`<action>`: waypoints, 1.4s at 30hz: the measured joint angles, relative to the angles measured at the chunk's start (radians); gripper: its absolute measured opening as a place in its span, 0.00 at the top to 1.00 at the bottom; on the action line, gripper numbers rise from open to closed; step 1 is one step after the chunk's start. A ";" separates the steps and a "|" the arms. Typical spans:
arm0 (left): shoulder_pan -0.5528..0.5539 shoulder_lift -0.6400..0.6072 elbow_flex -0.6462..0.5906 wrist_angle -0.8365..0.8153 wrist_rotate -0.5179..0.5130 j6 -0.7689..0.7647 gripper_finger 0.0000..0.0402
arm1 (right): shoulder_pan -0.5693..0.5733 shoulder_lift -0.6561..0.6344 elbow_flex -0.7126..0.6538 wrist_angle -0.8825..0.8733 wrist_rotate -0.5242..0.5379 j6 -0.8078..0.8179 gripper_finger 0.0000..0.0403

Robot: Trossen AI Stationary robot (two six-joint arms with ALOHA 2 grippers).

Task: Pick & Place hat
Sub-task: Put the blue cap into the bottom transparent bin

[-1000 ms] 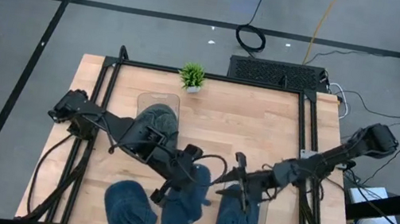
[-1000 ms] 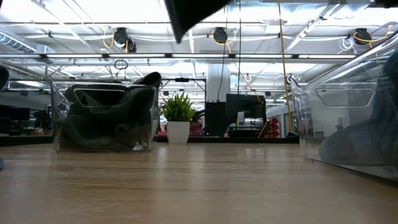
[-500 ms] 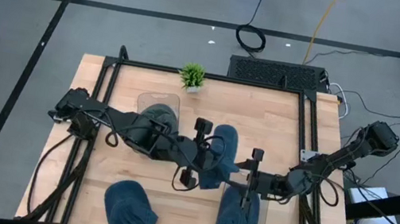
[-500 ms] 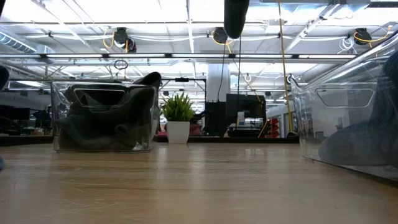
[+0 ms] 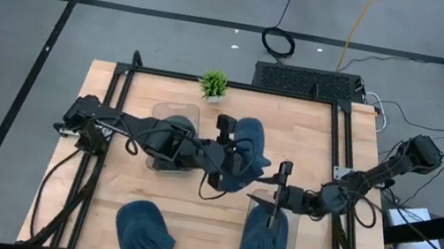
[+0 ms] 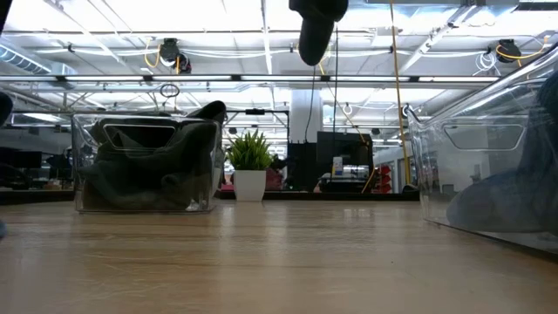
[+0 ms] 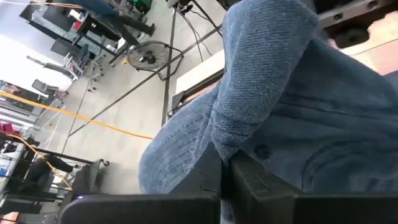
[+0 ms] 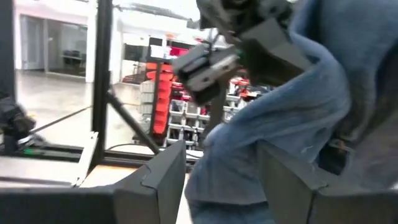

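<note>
Blue denim hat point(image 5: 247, 149) held up off the table, left gripper point(image 5: 230, 160) clamped on its fabric near table centre, just beside the far clear bin point(image 5: 172, 115) with a dark hat inside. Right gripper point(image 5: 267, 196) fingers apart, over the near clear bin point(image 5: 288, 242) holding another denim hat point(image 5: 263, 238). Third denim hat point(image 5: 142, 232) lies on wooden table point(image 5: 105, 186) near front edge. Small potted plant point(image 5: 213, 85) at back.

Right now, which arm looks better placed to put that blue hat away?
The right arm, probably. The left claw already grips the denim hat in the air, but the right claw hangs open and empty beside it, over the near bin.
</note>
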 joint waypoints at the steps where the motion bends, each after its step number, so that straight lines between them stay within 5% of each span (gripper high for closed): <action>1: 0.000 0.000 0.000 0.002 0.000 0.002 0.99 | -0.007 0.000 0.000 0.001 0.000 0.008 0.55; 21: 0.034 0.000 0.000 0.056 -0.056 0.018 0.99 | -0.118 0.000 0.000 -0.022 0.008 0.096 0.54; 27: 0.038 0.000 0.000 0.067 -0.081 0.011 0.99 | -0.132 0.000 0.000 -0.007 0.227 -0.031 0.55; 34: 0.037 0.000 0.000 0.064 -0.083 0.004 0.98 | -0.154 0.000 0.000 -0.007 0.232 -0.057 0.56; 38: 0.031 0.000 0.000 0.045 -0.083 -0.009 0.99 | -0.138 -0.004 0.000 -0.007 0.234 -0.088 0.63; 42: 0.029 0.000 0.000 0.035 -0.082 -0.022 0.97 | -0.111 -0.007 0.000 -0.018 0.233 -0.132 0.83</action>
